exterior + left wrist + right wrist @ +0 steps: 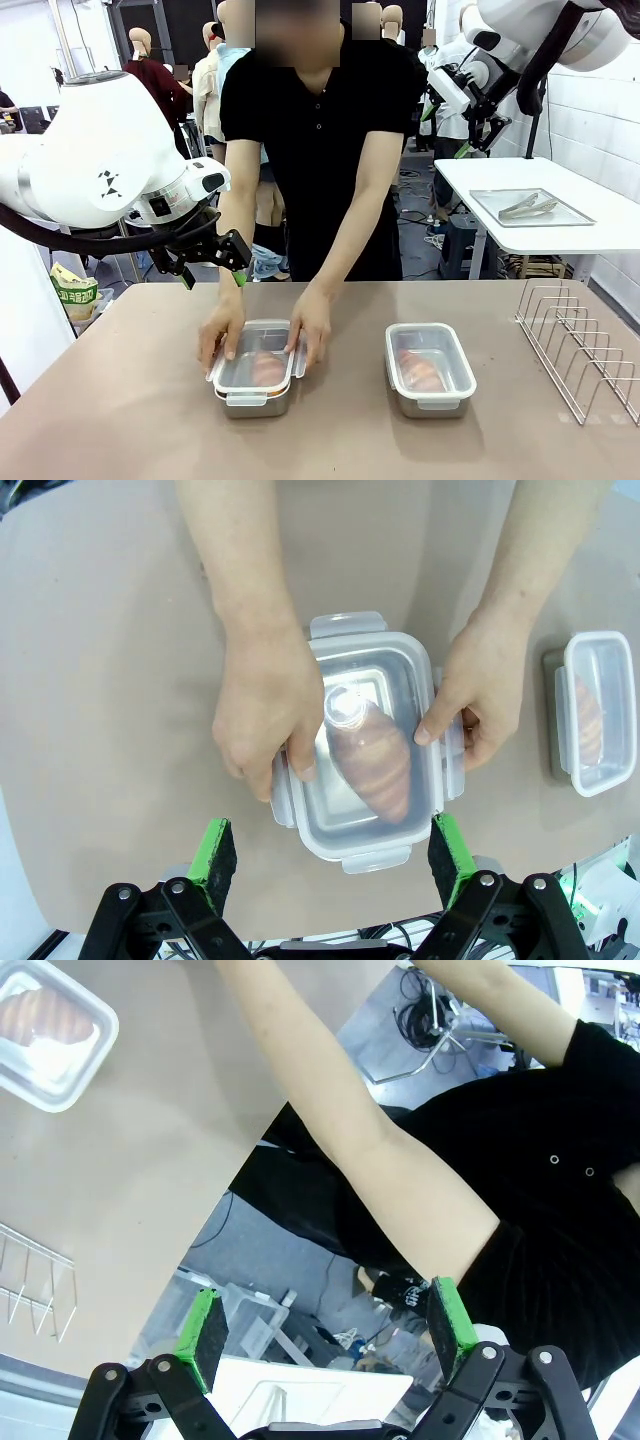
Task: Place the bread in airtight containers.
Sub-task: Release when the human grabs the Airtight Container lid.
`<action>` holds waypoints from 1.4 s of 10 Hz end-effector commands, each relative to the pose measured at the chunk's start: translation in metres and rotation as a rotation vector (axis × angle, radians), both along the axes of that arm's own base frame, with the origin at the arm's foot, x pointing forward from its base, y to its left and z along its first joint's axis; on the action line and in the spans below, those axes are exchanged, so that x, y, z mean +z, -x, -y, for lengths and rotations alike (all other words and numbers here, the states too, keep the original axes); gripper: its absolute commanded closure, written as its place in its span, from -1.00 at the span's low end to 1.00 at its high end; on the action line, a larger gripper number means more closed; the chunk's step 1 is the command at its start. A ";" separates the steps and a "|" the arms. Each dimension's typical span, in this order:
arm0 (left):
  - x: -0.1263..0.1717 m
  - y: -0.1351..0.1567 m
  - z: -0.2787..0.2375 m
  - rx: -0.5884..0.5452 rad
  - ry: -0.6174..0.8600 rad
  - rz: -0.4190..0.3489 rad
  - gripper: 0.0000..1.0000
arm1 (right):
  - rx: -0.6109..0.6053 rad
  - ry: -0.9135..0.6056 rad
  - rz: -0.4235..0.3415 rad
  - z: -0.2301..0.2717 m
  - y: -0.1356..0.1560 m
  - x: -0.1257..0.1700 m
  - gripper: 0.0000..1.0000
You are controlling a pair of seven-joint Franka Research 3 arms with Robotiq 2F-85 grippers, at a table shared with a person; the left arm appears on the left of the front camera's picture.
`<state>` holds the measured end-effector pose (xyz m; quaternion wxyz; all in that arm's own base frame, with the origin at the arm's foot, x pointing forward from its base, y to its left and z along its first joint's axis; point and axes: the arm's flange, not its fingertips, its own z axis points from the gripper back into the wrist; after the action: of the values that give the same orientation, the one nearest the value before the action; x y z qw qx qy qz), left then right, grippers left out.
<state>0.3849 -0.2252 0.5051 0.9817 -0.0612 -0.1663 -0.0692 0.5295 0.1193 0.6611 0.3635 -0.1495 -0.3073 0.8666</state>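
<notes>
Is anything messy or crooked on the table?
Nothing spilled or broken. The lid on the left container looks slightly skewed; the person's hands are on it. The right container has its lid on square, with bread inside.

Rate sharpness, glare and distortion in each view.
Front view: sharp, even light, soft shadows under both tins. Left wrist view: sharp; lid has a small glare spot over the bread; wide-angle bend at the edges. Right wrist view: sharp up close, background soft.
</notes>
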 end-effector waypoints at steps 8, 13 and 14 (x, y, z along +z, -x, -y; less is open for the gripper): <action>0.001 -0.001 -0.001 0.003 -0.006 0.004 -1.00 | 0.002 0.001 0.004 0.000 0.000 0.000 -1.00; 0.001 -0.001 -0.001 0.003 -0.006 0.004 -1.00 | 0.002 0.001 0.004 0.000 0.000 0.000 -1.00; 0.001 -0.001 -0.001 0.003 -0.006 0.004 -1.00 | 0.002 0.001 0.004 0.000 0.000 0.000 -1.00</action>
<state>0.3849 -0.2252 0.5051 0.9817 -0.0612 -0.1663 -0.0692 0.5295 0.1193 0.6611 0.3635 -0.1495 -0.3073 0.8666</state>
